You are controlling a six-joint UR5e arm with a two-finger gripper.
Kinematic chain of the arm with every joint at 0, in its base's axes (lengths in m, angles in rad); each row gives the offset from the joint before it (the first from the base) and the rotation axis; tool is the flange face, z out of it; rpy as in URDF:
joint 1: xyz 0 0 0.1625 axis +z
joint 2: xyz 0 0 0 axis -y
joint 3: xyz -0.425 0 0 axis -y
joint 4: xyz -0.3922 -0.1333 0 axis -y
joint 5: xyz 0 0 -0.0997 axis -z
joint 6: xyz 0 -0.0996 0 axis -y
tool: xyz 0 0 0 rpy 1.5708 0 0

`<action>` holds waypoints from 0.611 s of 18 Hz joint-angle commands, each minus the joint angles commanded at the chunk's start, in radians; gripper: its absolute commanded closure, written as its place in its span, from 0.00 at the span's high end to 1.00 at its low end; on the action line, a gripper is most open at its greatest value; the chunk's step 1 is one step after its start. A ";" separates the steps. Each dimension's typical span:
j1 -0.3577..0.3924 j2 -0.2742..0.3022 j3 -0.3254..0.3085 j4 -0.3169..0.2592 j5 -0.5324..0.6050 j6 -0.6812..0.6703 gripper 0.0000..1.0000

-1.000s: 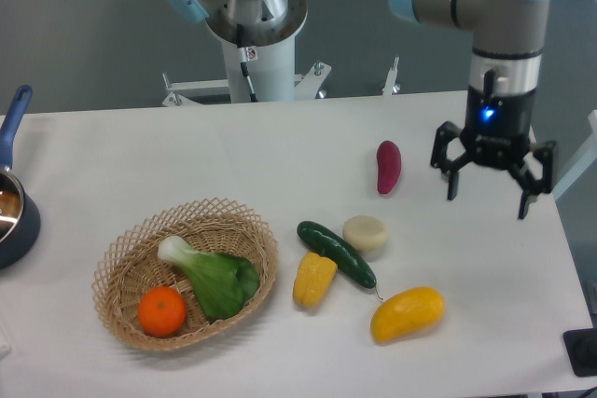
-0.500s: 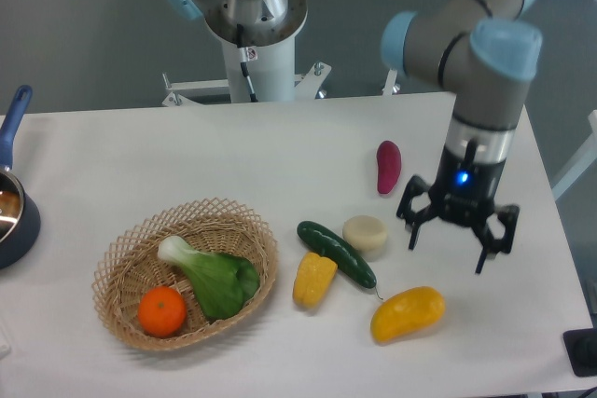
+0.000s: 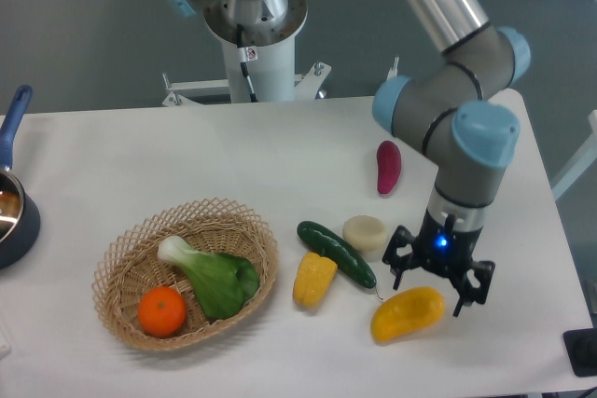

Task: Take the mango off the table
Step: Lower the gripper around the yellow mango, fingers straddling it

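The gripper (image 3: 437, 281) hovers spread wide just above the mango (image 3: 408, 313), which lies on the table (image 3: 140, 165) near the cucumber (image 3: 336, 253), so the approach looks nearly done and the next move is likely lowering to straddle it before closing.

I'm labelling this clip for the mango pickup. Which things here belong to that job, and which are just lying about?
Part of the job:
- glossy yellow-orange oval mango
- white flat table
- black two-finger hand, open above the mango

Just lying about:
- dark green cucumber
- ridged yellow corn piece
- wicker basket
- purple sweet potato
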 joint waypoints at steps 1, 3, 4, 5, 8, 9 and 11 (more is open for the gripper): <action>-0.002 -0.005 -0.003 0.000 0.005 0.005 1.00; -0.006 -0.008 -0.005 0.002 0.026 0.023 1.00; -0.006 -0.009 -0.011 0.002 0.041 0.053 1.00; -0.006 -0.008 -0.014 0.000 0.054 0.092 1.00; -0.006 -0.008 -0.024 -0.002 0.080 0.196 1.00; -0.006 -0.006 -0.031 -0.003 0.080 0.212 1.00; -0.006 -0.006 -0.037 -0.002 0.093 0.229 1.00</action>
